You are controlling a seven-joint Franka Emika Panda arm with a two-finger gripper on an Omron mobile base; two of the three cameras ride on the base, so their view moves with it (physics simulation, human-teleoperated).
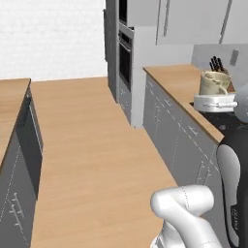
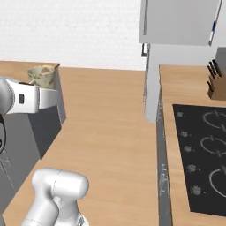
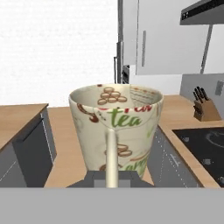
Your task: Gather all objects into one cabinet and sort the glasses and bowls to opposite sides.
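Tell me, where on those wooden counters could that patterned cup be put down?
The gripper holds the cream tumbler. The right-hand counter lies bare between the tall grey unit and the black hob. It is crowded only at the knife block. The left counter also looks bare.

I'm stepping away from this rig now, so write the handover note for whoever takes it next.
Tool: shut on the cream tumbler, gripped at its handle, held upright in the air.
Things: the tumbler rides on the raised arm in the aisle between the two counters, with the hob and knife block on one side.
Done: tumbler picked up.
Left: place it in the chosen wall cabinet, then bring the other vessels and sort them.
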